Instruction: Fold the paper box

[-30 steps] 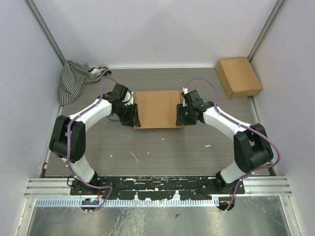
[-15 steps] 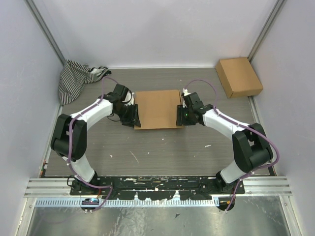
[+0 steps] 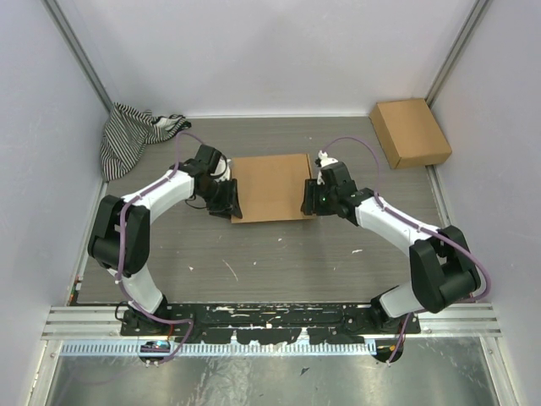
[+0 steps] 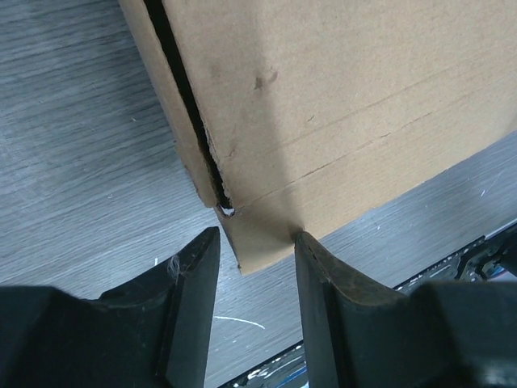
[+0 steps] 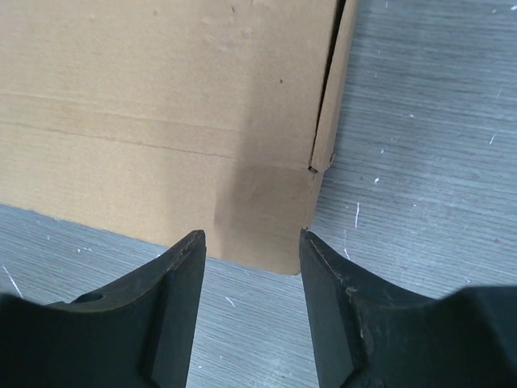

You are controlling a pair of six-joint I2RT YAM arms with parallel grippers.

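Note:
The paper box [image 3: 270, 188] lies as a flat, shallow brown cardboard shape in the middle of the table. My left gripper [image 3: 232, 204] is at its near left corner and my right gripper [image 3: 309, 200] at its near right corner. In the left wrist view the box [image 4: 339, 97] shows a dark slit along its side, and its low front lip corner pokes between the open fingers of the left gripper [image 4: 255, 252], touching the right-hand fingertip [image 4: 311, 250]. In the right wrist view the box's [image 5: 161, 97] lip corner sits just ahead of the open right gripper [image 5: 252, 246].
A smaller closed brown cardboard box [image 3: 410, 132] sits at the back right by the wall. A striped cloth [image 3: 133, 135] is bunched in the back left corner. Grey walls close in the table on three sides.
The right arm's elbow has swung out to the right and its jaws have widened slightly. The left arm and the box have stayed in place.

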